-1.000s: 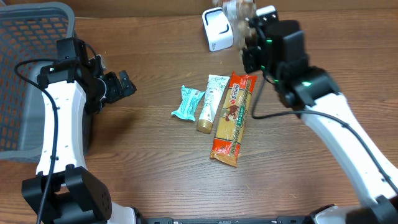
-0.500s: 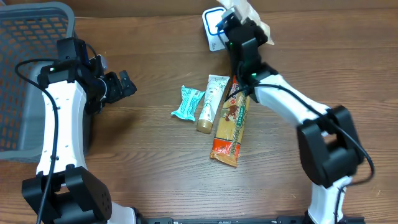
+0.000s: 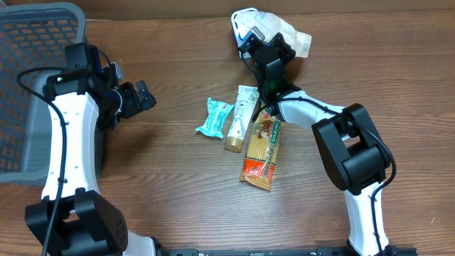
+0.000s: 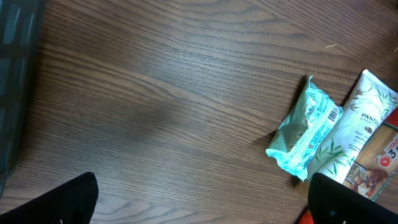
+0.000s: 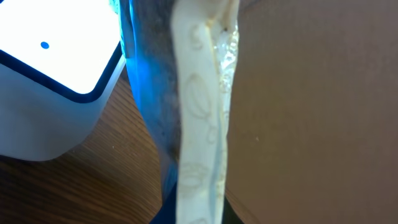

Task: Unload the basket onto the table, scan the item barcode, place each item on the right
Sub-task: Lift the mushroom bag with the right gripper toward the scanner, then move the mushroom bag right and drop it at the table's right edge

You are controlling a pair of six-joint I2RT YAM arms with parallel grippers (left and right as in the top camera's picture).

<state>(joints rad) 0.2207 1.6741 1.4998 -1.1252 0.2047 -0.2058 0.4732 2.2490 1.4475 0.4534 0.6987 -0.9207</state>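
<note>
At the far edge of the brown wooden bench (image 3: 178, 206), the right tool (image 3: 261, 41), clamped on the pale crinkled plastic packet (image 3: 286, 30), has swung it over the white box-shaped scanner (image 5: 50, 81); blue light now falls on the packet, so scanning seems underway; the left tool (image 3: 140, 96) stays apart.

1. Right tool (image 3: 263, 43): closed on a pale crinkled bag (image 3: 284, 30), which spreads beyond its tip and to one side of it.
2. Scanner (image 3: 237, 28): white, just beyond the right tool, largely covered by the bag.
3. Tube (image 3: 240, 117), orange packet (image 3: 261, 153): lying side by side on the desk (image 3: 178, 192), behind the right tool, under its arm.
4. Teal packet (image 3: 215, 117): beside the tube, between the two tools.
5. Left tool (image 3: 146, 98): jaws apart, empty, pointing down at the bare desk, well apart from the teal packet.
6. Basket (image 3: 28, 43): grey mesh, behind the left tool.
</note>
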